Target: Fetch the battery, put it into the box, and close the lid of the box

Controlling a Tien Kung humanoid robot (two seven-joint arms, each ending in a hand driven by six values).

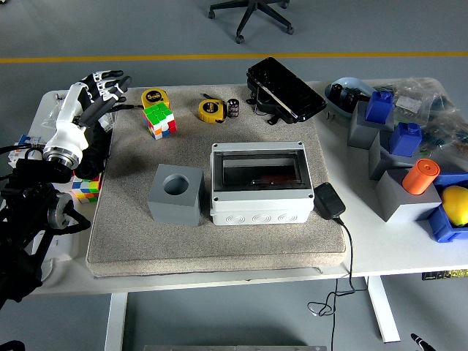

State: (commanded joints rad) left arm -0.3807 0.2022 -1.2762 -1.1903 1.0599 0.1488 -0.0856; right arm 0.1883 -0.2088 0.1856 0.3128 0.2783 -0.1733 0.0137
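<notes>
The battery [233, 108], a small dark cylinder, stands upright at the back of the grey mat [131, 234], right of a yellow tape measure [211, 110]. The white-grey box [257, 183] sits mid-mat, with a dark see-through panel on top. A black hinged cover-like object [285, 89] lies behind it. My left hand [101, 84] is white with black-tipped fingers. It hovers with fingers spread over the table's back left corner, empty, well left of the battery. My right hand is out of view.
A grey cube with a round hole [176, 193] stands left of the box. A Rubik's cube [159, 119] and a second tape measure [154, 97] lie near my hand. A black adapter [329, 200] lies right of the box. Blue and grey blocks, an orange cylinder [420, 176] and a yellow ball [456, 203] crowd the right.
</notes>
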